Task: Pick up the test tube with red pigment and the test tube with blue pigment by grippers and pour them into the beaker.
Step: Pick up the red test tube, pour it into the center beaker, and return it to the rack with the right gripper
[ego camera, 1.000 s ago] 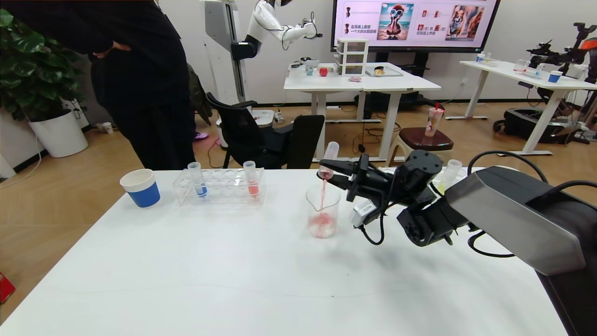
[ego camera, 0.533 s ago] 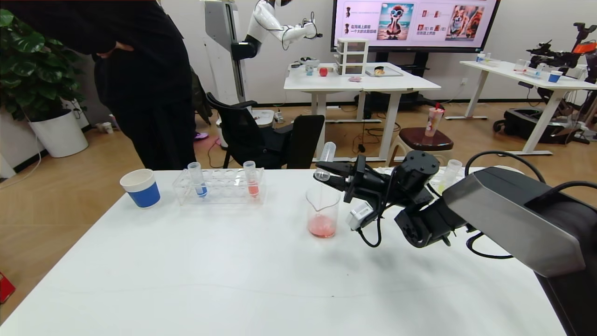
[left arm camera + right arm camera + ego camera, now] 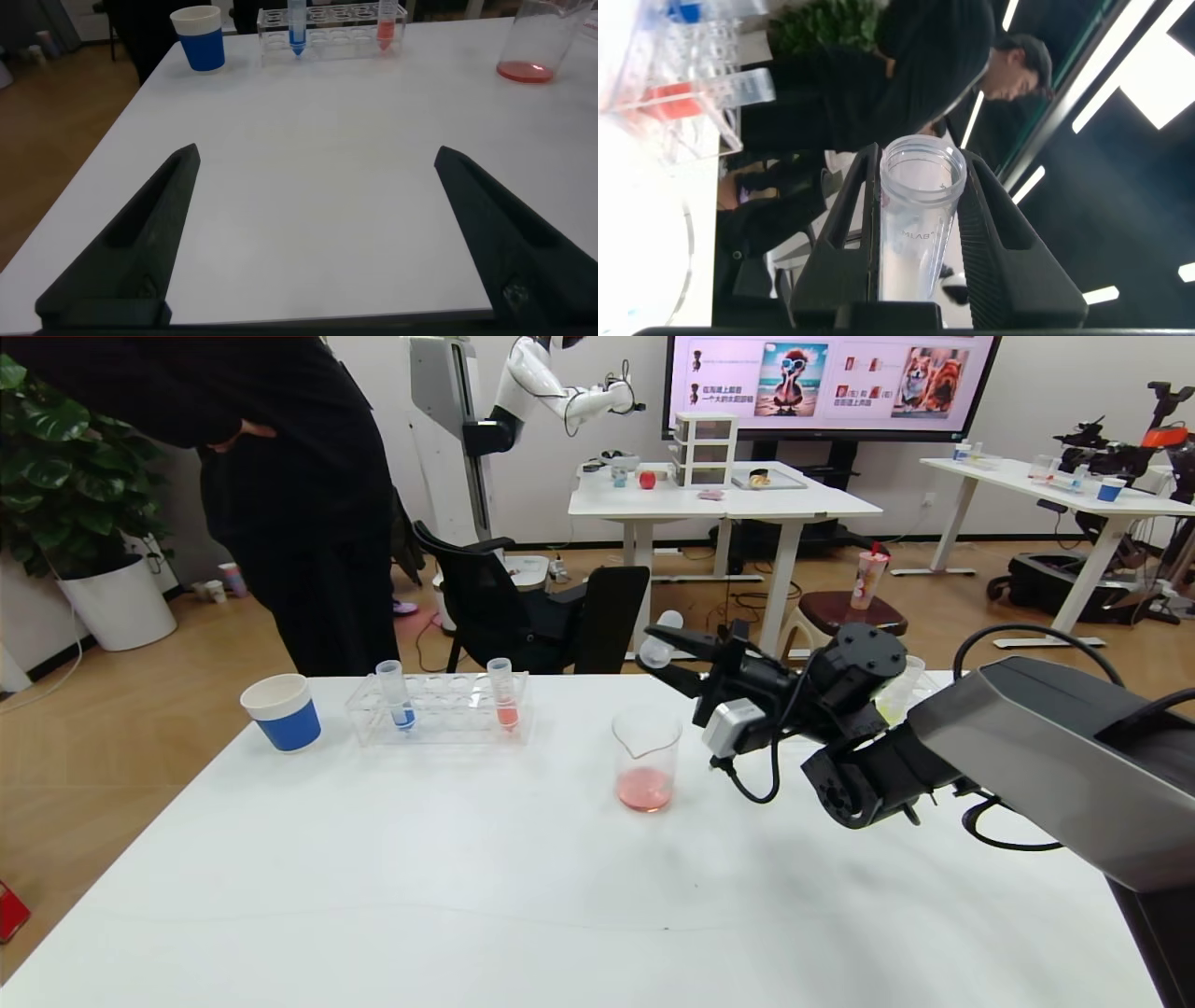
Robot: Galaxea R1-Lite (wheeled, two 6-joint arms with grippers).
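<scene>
"LAB" on the held tube (image 3: 913,233)

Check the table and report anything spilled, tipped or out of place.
Nothing stands out. The red liquid sits inside the beaker, with no spill visible on the table. The blue tube and a red tube stand upright in the rack. The right pincer holds an emptied tube above the beaker.
</scene>
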